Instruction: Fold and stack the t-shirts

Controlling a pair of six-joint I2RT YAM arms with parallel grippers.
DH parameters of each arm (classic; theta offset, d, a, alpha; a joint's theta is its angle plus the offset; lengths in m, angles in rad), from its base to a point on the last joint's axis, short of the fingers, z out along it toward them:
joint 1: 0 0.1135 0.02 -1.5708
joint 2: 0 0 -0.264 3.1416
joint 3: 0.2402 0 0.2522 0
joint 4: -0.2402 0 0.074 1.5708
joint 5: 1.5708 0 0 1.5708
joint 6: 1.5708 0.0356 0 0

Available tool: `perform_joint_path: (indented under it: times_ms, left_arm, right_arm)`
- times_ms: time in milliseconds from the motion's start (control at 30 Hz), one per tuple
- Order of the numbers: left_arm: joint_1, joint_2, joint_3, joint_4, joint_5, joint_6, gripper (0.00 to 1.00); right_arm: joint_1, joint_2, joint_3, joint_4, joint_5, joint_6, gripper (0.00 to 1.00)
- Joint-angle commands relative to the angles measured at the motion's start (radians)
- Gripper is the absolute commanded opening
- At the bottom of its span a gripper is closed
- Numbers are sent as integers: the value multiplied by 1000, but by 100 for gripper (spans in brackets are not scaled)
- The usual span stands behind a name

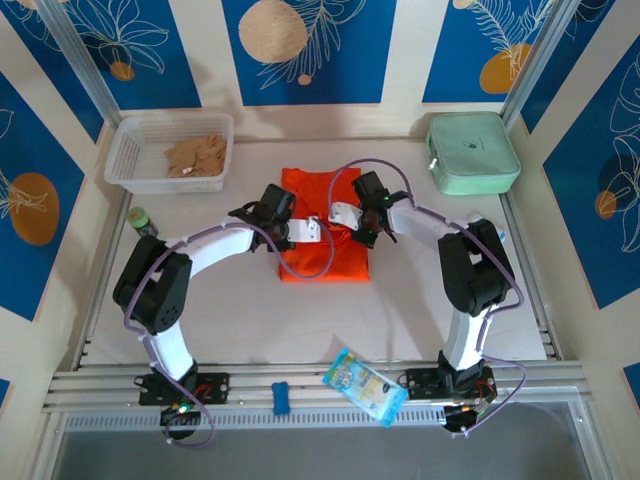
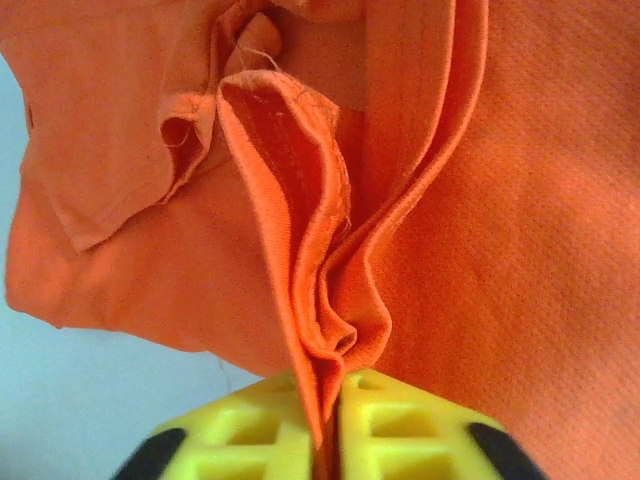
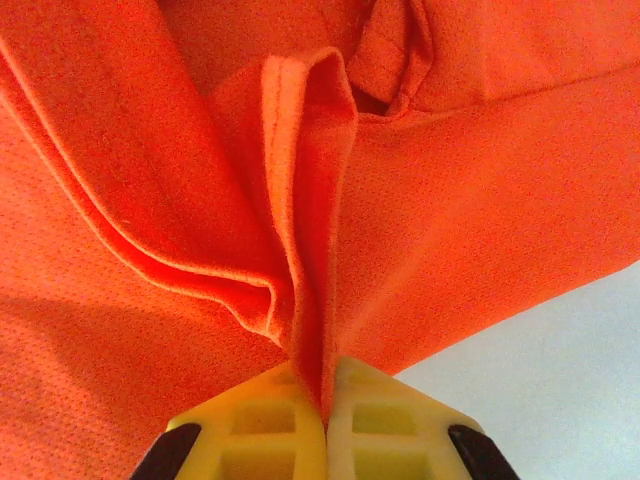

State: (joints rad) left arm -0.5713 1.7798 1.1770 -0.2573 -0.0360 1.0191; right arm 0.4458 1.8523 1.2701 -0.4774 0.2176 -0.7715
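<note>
A bright orange-red t-shirt [image 1: 322, 255] lies partly folded in the middle of the table. My left gripper [image 1: 283, 213] is over its left side, and its yellow fingers [image 2: 250, 430] are shut on a pinched ridge of the t-shirt [image 2: 330, 300]. Over the right side of the cloth, my right gripper [image 1: 362, 222] has its yellow fingers [image 3: 400, 425] shut on another fold of the t-shirt [image 3: 310, 280]. Both pinched folds rise from the cloth toward the jaws.
A white basket [image 1: 135, 160] with brown scraps stands at the back left. A mint-green rounded case [image 1: 472, 152] sits at the back right. A small green bottle [image 1: 139, 217] is left of the left arm. A blue-and-yellow packet [image 1: 365, 386] lies on the front rail.
</note>
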Motion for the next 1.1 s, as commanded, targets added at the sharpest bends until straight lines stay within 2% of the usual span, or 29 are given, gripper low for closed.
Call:
perform_joint_path:
  times_ms: [0,33,200,333,500,633,733,833,900,1000,1067]
  left_arm:
    - [11,29,28,51,-4,-20,23]
    - [13,37,28,64,-11,-21,29]
    - [19,58,27,149,-59,-44,37]
    - [27,67,27,232,-105,-64,49]
    - [33,86,12,386,-227,-82,56]
    - [41,53,-55,585,-312,-105,67]
    - [50,-17,-106,650,-272,-129,73]
    - [59,-99,-129,618,-203,-142,75]
    - [62,-148,-146,606,-164,-142,87]
    - [69,-225,-173,581,-104,-133,93]
    - [77,-290,-199,535,-5,-98,95]
  right_arm:
    - [-14,27,39,31,-16,58,6]
    - [-17,31,44,35,-18,69,11]
    - [-33,30,66,48,-34,108,30]
    - [-45,17,81,72,-47,121,44]
    - [-59,9,103,117,-21,155,47]
    - [-65,-38,91,163,-25,160,48]
    - [-73,-98,67,183,-57,123,49]
    - [-77,-169,31,191,-91,52,49]
    - [-79,-210,14,182,-108,22,50]
    - [-88,-278,-6,153,-169,10,50]
    - [-88,-341,-41,140,-233,-23,51]
